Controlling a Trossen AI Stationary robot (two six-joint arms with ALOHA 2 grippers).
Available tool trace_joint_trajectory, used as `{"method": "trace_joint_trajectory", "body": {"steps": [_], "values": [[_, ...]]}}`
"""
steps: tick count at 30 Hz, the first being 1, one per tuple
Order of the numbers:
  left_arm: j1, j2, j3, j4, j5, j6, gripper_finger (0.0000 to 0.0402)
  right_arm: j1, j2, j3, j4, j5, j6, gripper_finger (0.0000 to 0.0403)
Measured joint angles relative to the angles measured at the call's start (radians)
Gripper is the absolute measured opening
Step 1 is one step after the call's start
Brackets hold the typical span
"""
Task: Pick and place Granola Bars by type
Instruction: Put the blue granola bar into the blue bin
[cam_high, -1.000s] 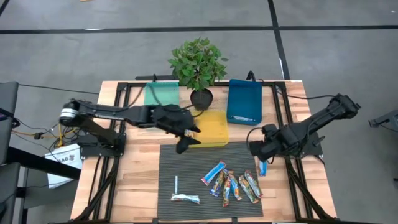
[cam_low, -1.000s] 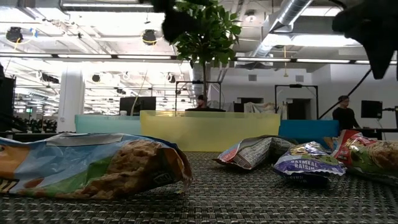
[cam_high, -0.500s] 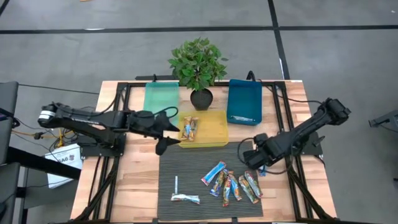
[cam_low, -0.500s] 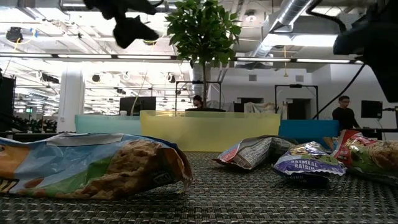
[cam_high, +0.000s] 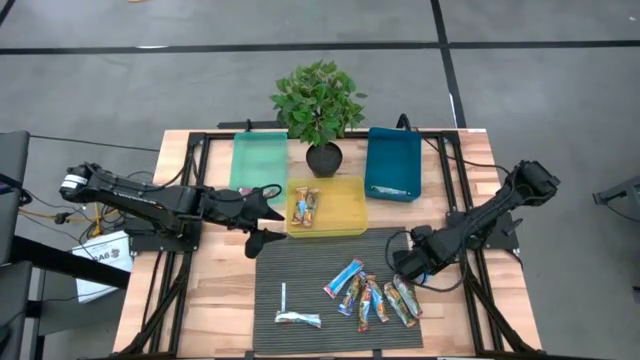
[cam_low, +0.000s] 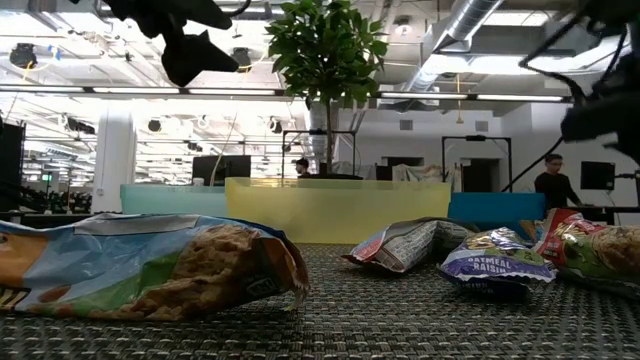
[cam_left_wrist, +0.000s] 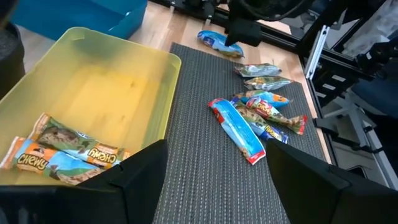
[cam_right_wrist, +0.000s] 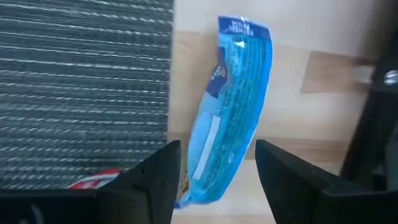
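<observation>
The right gripper's (cam_right_wrist: 214, 180) two dark fingers (cam_right_wrist: 149, 180) stand spread, with a shiny bright blue granola bar (cam_right_wrist: 233, 112) lying flat in the gap between them on the bare wood of the bench (cam_right_wrist: 323, 118); the fingers do not touch it. Just beside one of these fingers runs the edge of the dark ribbed mat (cam_right_wrist: 81, 87), and the blue bar lies off that edge. From above, this gripper (cam_high: 412, 266) sits low at the mat's (cam_high: 300, 270) right border, with a loose heap of granola bars (cam_high: 372, 295) in blue, red-orange and green-orange wrappers on the mat just beside it.

The left gripper's (cam_left_wrist: 214, 177) fingers (cam_left_wrist: 140, 168) are also spread wide and hold nothing. They hang in the air; from above the left gripper (cam_high: 262, 218) is over the mat's far left corner. Just beside one finger is the shallow yellow plastic tray (cam_left_wrist: 106, 81), with two orange-and-blue wrapped bars (cam_left_wrist: 62, 158) lying in it. Ahead of these fingers, well apart, is the same heap on the mat.

Beyond the yellow tray (cam_high: 345, 205) stand a green tray (cam_high: 258, 155), a blue tray (cam_high: 393, 160) with one blue bar (cam_high: 390, 190) in it, and a potted green plant (cam_high: 318, 105). Nearer the bench's front edge, well apart from both pairs of fingers, lie a thin white stick (cam_high: 284, 297) and a pale wrapped bar (cam_high: 298, 320).
</observation>
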Motion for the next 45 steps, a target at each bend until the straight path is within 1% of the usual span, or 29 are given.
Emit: {"method": "trace_joint_trajectory", "body": {"steps": [3, 10, 15, 18, 22, 26, 29, 33, 36, 40, 45], "values": [[-0.001, 0.000, 0.000, 0.000, -0.001, 0.000, 0.0265, 0.002, -0.022, -0.051, 0.071, -0.001, 0.004, 0.0195], [0.000, 0.000, 0.000, -0.001, -0.001, -0.007, 0.0265, 0.000, -0.030, -0.104, 0.073, -0.003, 0.005, 0.0193], [0.000, 0.000, 0.000, -0.002, -0.001, -0.007, 0.0265, -0.007, -0.030, -0.139, 0.131, -0.013, 0.005, 0.0185], [0.000, 0.000, 0.000, -0.002, -0.001, -0.007, 0.0265, -0.007, -0.030, -0.154, 0.168, -0.011, 0.005, 0.0163], [0.000, 0.000, 0.000, -0.002, -0.002, -0.007, 0.0265, -0.007, -0.032, -0.172, 0.218, -0.011, 0.005, 0.0120], [0.000, 0.001, 0.000, -0.002, -0.016, -0.007, 0.0265, -0.007, -0.032, -0.174, 0.231, 0.000, 0.005, 0.0076], [0.000, 0.001, 0.000, -0.002, -0.027, -0.008, 0.0265, -0.007, -0.032, -0.174, 0.232, 0.002, 0.005, 0.0051], [0.000, 0.001, 0.000, -0.002, -0.027, -0.007, 0.0265, -0.007, -0.032, -0.174, 0.232, 0.002, 0.005, 0.0030], [0.000, 0.001, 0.000, -0.002, -0.028, -0.007, 0.0265, -0.007, -0.032, -0.174, 0.232, 0.004, 0.007, 0.0027], [0.000, 0.001, 0.000, -0.002, -0.039, -0.007, 0.0265, -0.005, -0.037, -0.170, 0.225, 0.052, 0.058, 0.0035], [0.000, 0.001, 0.000, -0.003, -0.051, -0.007, 0.0265, -0.007, -0.078, -0.171, 0.214, 0.185, 0.114, 0.0031]]}}
